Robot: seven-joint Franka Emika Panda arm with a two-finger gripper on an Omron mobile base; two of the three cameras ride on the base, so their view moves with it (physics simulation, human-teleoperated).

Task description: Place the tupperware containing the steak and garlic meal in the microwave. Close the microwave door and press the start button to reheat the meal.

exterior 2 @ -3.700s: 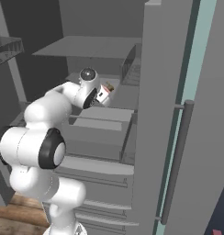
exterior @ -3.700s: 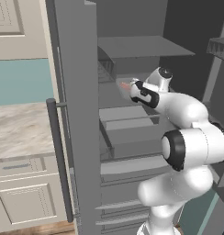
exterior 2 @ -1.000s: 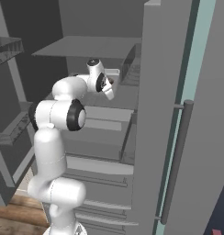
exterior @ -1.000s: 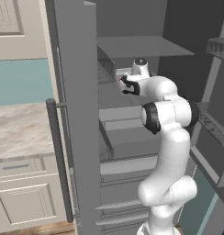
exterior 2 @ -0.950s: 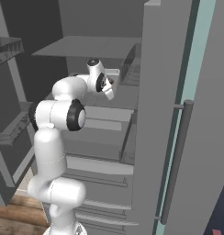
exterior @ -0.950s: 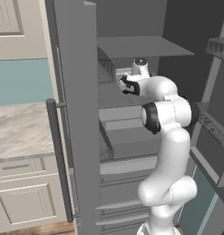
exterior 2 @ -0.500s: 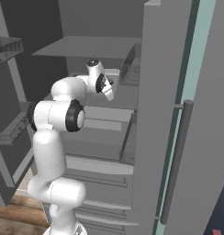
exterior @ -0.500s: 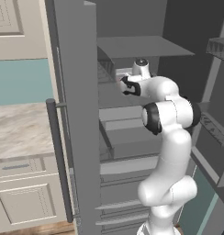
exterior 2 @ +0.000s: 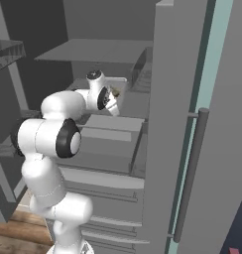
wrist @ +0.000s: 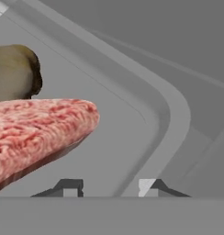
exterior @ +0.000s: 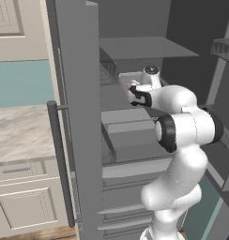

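The tupperware (wrist: 169,114) is a shallow translucent-white tray with a rounded corner and a raised rim, sitting on a grey shelf (exterior: 149,47) level inside the open fridge (exterior 2: 113,54). In it lies the steak and garlic meal (wrist: 36,133): a flat, marbled reddish-pink slab with a small olive-brown lump just behind it. In the hand view the tips of the two fingers (wrist: 153,186) stand apart, one on each side of the tray's rim near its corner; whether they press on it I cannot tell. In the base views the white arm reaches into the fridge, between the open grey door (exterior: 76,117) with its long bar handle and the drawers (exterior 2: 110,136) below. To the left are a marble-topped bench (exterior: 20,133) and cream cabinets (exterior: 27,204).
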